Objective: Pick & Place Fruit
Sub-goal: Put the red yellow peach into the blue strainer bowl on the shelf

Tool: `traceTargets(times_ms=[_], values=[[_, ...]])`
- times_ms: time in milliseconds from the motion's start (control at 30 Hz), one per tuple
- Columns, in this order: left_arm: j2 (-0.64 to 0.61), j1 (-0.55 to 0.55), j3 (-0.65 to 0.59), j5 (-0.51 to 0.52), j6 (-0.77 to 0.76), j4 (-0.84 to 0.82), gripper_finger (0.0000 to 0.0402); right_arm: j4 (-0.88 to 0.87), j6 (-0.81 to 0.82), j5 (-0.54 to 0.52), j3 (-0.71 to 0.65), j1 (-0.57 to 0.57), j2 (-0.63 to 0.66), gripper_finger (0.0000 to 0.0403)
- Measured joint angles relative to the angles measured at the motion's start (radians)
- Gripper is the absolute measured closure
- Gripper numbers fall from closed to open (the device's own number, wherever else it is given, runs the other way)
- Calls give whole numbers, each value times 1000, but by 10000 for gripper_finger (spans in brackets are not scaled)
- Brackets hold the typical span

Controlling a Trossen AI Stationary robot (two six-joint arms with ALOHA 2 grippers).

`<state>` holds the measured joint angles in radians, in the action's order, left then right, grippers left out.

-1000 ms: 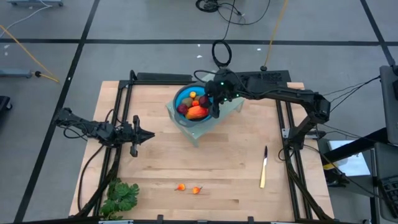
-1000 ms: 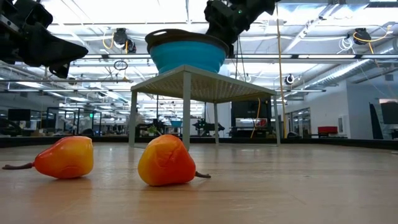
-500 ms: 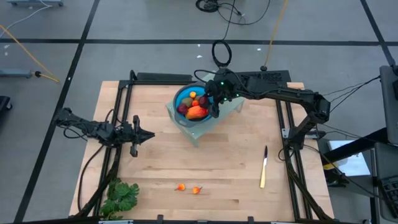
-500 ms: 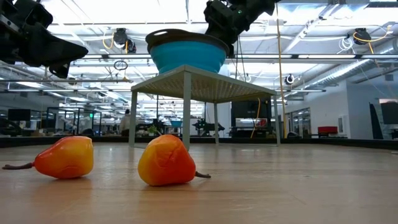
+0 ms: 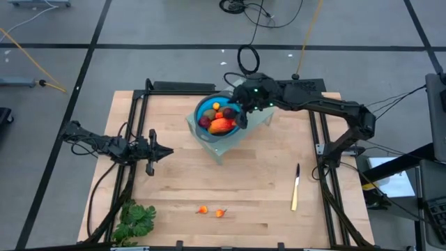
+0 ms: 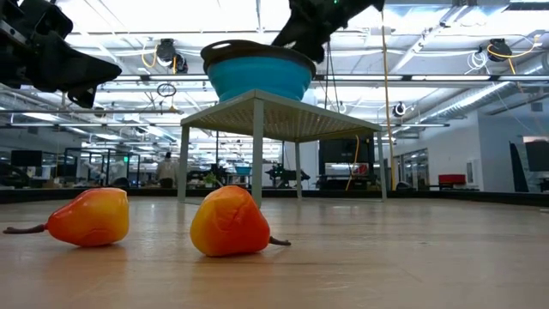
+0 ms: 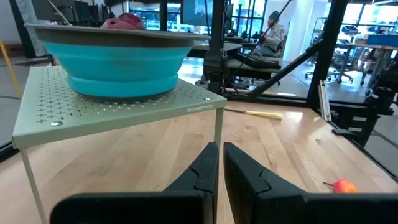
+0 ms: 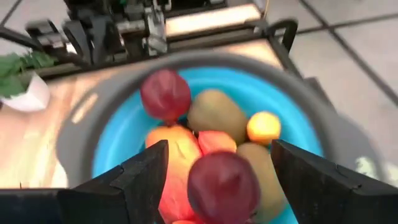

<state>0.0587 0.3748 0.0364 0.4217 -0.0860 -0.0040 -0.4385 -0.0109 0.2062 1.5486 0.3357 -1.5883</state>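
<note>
— Where is the fruit at this moment?

— Most pieces lie in the blue bowl (image 5: 214,115) that stands on a pale green perforated stand (image 5: 230,136) at the far middle of the bench (image 5: 251,188). In the right wrist view I see two dark red balls (image 8: 165,94), two brown-green ovals (image 8: 216,113), a small orange piece (image 8: 263,127) and an orange-red piece (image 8: 180,155) all together in the bowl. Two small orange-red pieces (image 5: 211,210) lie on the bench near its front edge, close to each other.

— And the right gripper (image 5: 240,115)?

— It hangs just above the right side of the bowl. Its jaws are wide apart and hold nothing; the fruit shows between the two fingers (image 8: 146,174).

— What about the left gripper (image 5: 162,153)?

— It waits at the left side of the bench, well apart from the bowl. Its jaws are closed together, with nothing between them.

— Other things on the bench?

— A green leafy bunch (image 5: 136,219) at the near left corner, and a yellow-handled knife (image 5: 295,188) at the right.
</note>
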Motion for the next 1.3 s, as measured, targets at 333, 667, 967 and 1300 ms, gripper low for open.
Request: traceTargets(times_ms=[333, 667, 967, 1300], values=[[0, 0, 0, 0, 4, 0, 378, -10, 7, -82, 0, -42, 128, 148], [0, 0, 0, 0, 4, 0, 378, -86, 37, -184, 0, -104, 217, 207], [0, 0, 0, 0, 4, 0, 378, -89, 37, -183, 0, -139, 256, 275], [0, 0, 0, 0, 2, 1, 378, -92, 48, -179, 0, -141, 265, 340]])
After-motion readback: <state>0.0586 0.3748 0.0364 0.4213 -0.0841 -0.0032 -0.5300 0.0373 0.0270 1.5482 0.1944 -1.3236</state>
